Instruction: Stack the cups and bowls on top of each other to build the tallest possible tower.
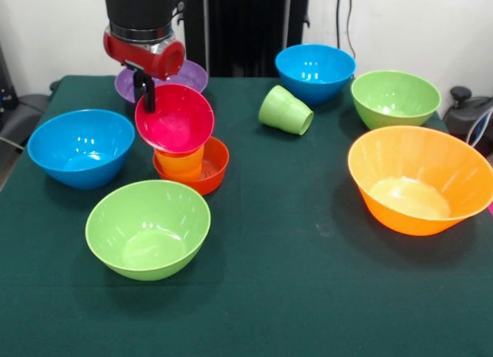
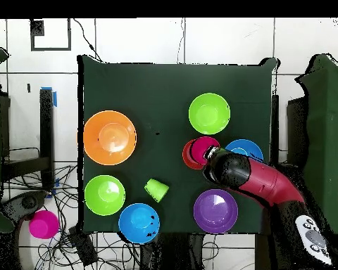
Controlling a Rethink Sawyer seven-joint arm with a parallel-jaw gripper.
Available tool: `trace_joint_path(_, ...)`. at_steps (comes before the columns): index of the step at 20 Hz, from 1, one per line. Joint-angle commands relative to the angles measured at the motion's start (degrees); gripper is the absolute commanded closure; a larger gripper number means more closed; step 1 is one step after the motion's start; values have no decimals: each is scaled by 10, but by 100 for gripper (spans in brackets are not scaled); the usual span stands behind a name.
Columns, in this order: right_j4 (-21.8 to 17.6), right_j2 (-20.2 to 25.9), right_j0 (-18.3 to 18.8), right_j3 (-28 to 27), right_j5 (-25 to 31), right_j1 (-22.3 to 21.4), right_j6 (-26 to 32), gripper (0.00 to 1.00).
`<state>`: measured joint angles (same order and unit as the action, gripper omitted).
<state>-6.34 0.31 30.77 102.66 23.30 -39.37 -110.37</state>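
The tower stands left of centre: a small red-orange bowl (image 1: pixel 214 170), an orange cup (image 1: pixel 180 163) in it, and a magenta bowl (image 1: pixel 179 118) on the cup, tilted with its opening toward the front camera. My gripper (image 1: pixel 145 95) comes down from above and is shut on the magenta bowl's rim. The light green cup (image 1: pixel 285 110) lies on its side near the table's middle back. In the overhead view the arm covers the gripper; the magenta bowl (image 2: pixel 200 149) and the red-orange bowl (image 2: pixel 186 155) show beside it.
On the green table (image 1: pixel 308 295) stand two blue bowls (image 1: pixel 81 147) (image 1: pixel 314 72), two light green bowls (image 1: pixel 148 227) (image 1: pixel 394 97), a shallow purple bowl (image 1: pixel 192 75) behind the arm and the largest orange bowl (image 1: pixel 420 180) at the right. A pink object (image 2: pixel 43 224) lies off the table.
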Motion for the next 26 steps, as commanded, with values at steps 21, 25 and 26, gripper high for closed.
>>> trace_joint_path(21, -7, 49, -10, 37, -60, 35, -59, 100)
trace_joint_path(25, -6, 49, -10, 34, -57, 36, -56, 100)
trace_joint_path(26, -6, 48, -10, 33, -56, 36, -56, 100)
